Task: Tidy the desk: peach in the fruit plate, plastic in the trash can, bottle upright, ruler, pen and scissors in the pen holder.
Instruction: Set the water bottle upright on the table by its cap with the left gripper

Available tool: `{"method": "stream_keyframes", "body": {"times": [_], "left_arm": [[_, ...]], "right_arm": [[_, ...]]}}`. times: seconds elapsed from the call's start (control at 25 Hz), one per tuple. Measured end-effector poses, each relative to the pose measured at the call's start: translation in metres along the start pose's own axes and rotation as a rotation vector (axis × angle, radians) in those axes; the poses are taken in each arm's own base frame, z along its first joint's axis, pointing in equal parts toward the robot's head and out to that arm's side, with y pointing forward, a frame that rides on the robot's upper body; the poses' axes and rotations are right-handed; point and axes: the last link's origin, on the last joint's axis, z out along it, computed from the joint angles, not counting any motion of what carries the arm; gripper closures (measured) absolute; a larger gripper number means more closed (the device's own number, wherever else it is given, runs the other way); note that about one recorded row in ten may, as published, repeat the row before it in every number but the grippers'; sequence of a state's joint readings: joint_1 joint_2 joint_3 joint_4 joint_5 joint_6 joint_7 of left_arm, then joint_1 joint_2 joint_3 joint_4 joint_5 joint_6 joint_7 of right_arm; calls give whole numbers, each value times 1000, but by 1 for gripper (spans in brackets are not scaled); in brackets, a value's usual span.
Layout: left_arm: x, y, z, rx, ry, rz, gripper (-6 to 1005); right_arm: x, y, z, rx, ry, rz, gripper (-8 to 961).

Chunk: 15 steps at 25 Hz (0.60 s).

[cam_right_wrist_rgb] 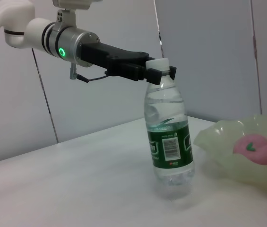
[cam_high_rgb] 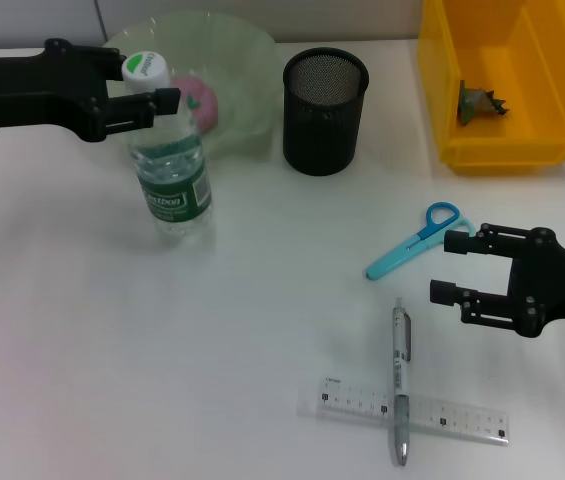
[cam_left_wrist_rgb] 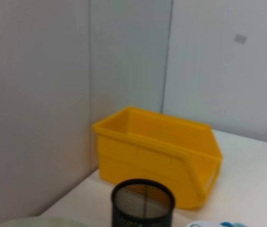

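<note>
The clear water bottle (cam_high_rgb: 172,170) with its white cap is held upright just above the desk in front of the fruit plate (cam_high_rgb: 252,55). My left gripper (cam_high_rgb: 147,88) is shut on its neck just under the cap, also seen in the right wrist view as left gripper (cam_right_wrist_rgb: 160,73) on the bottle (cam_right_wrist_rgb: 168,142). The pink peach (cam_high_rgb: 200,102) lies in the plate. Blue scissors (cam_high_rgb: 412,245) lie just left of my open right gripper (cam_high_rgb: 442,267). A grey pen (cam_high_rgb: 400,385) lies across the clear ruler (cam_high_rgb: 417,410). The black mesh pen holder (cam_high_rgb: 325,110) holds nothing that I can see. Crumpled plastic (cam_high_rgb: 480,103) sits in the yellow trash can (cam_high_rgb: 502,140).
The left wrist view shows the yellow bin (cam_left_wrist_rgb: 157,151) against the wall and the mesh holder (cam_left_wrist_rgb: 142,203) in front of it. The right wrist view shows the plate (cam_right_wrist_rgb: 218,146) with the peach (cam_right_wrist_rgb: 254,147) beside the bottle.
</note>
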<state>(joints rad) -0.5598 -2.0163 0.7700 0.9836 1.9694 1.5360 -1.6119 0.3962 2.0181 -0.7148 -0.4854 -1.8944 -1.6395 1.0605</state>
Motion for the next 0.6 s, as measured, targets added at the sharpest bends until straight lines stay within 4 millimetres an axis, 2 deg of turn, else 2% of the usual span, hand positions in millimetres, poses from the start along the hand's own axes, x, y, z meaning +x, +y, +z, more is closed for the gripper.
{"method": "stream_keyframes", "body": {"times": [0.32,0.6], "left_arm": [[-7,-12,-5,88,-11,-17,486],[-22,-22,-21,181,-23,-54,479]], "right_arm": [[1,1,0,-5,9,1,281],[1,2,0,-10,7,5,282]]}}
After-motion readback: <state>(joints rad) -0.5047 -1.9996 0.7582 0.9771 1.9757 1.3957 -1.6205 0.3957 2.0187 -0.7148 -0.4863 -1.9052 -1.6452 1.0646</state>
